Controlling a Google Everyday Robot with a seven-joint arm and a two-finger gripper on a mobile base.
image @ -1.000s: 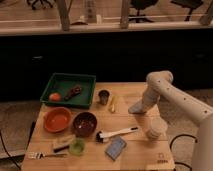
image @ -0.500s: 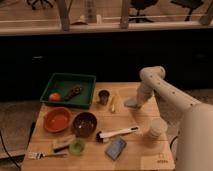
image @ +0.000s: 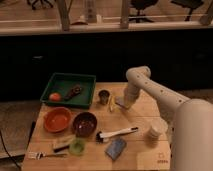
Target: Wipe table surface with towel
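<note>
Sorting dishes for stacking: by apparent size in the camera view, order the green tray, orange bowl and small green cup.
1. Green rectangular tray
2. Orange round bowl
3. Small green cup
The claw is beside the yellow banana.

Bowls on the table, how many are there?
2. The orange bowl sits at the table's left side below the green tray; the dark bowl is just right of it. The gripper is near the table's middle, right of the metal cup.

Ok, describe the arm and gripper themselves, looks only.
The arm is off-white with smooth, rounded, tube-like segments and a bulbous elbow joint; no cables show, but a row of small dark dots runs along the upper segment. It widens into a thick pale shell at the right edge. The gripper, over the wooden table near the metal cup, looks greyer and darker.
</note>
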